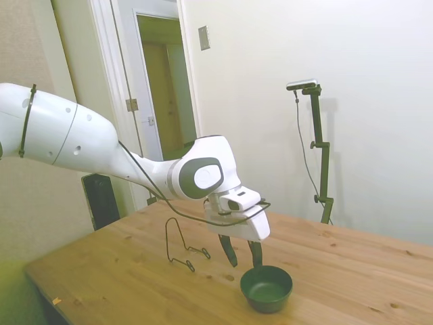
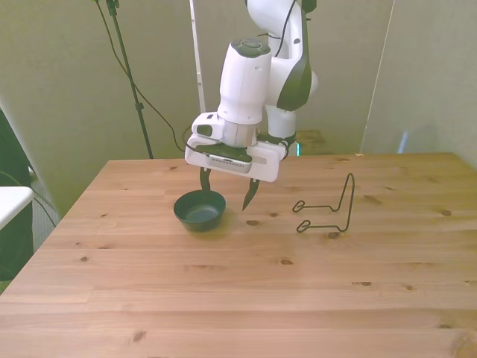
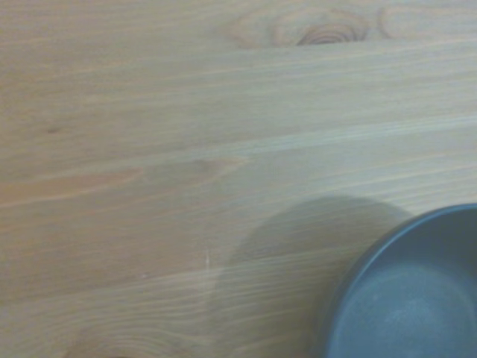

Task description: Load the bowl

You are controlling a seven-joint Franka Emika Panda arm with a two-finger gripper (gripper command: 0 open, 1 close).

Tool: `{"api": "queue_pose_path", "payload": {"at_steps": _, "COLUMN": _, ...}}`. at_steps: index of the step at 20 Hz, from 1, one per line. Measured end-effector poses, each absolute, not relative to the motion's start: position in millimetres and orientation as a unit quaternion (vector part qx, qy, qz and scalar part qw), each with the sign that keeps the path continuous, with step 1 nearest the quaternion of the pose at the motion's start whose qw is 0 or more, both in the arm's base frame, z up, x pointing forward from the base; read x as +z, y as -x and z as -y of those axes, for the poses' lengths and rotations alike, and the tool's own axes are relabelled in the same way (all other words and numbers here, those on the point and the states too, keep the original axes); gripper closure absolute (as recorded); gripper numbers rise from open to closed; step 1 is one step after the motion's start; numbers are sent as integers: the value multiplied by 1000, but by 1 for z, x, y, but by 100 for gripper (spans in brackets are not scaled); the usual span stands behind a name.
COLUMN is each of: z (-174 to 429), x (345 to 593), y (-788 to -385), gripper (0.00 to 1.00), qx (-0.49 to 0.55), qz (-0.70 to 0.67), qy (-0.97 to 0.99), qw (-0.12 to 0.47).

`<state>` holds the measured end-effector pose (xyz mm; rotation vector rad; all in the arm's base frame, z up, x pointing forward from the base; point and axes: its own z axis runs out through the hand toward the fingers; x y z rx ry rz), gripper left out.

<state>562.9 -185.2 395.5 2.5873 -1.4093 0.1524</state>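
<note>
The dark green bowl (image 1: 267, 287) (image 2: 200, 210) stands upright on the wooden table, with nothing inside it. My gripper (image 1: 241, 252) (image 2: 226, 189) hangs open just above the table, straddling the bowl's rim. One finger is over the bowl's far edge, the other is outside it toward the wire rack. Nothing is held. The wrist view catches only part of the bowl (image 3: 414, 291) and its shadow on the wood.
A thin black wire rack (image 1: 183, 246) (image 2: 328, 209) stands on the table, on the front view's right of the gripper. The wooden table (image 2: 238, 298) stretches wide toward the camera in the front view. A doorway is behind in the side view.
</note>
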Motion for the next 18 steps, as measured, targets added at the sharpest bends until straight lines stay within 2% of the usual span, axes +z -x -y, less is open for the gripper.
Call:
{"api": "queue_pose_path", "payload": {"at_steps": 5, "z": 197, "x": 383, "y": -560, "gripper": 100, "qx": 41, "qz": 484, "qy": -868, "qw": 102}}
{"api": "queue_pose_path", "payload": {"at_steps": 18, "z": 192, "x": 382, "y": -562, "gripper": 100, "qx": 42, "qz": 485, "qy": -868, "qw": 102}}
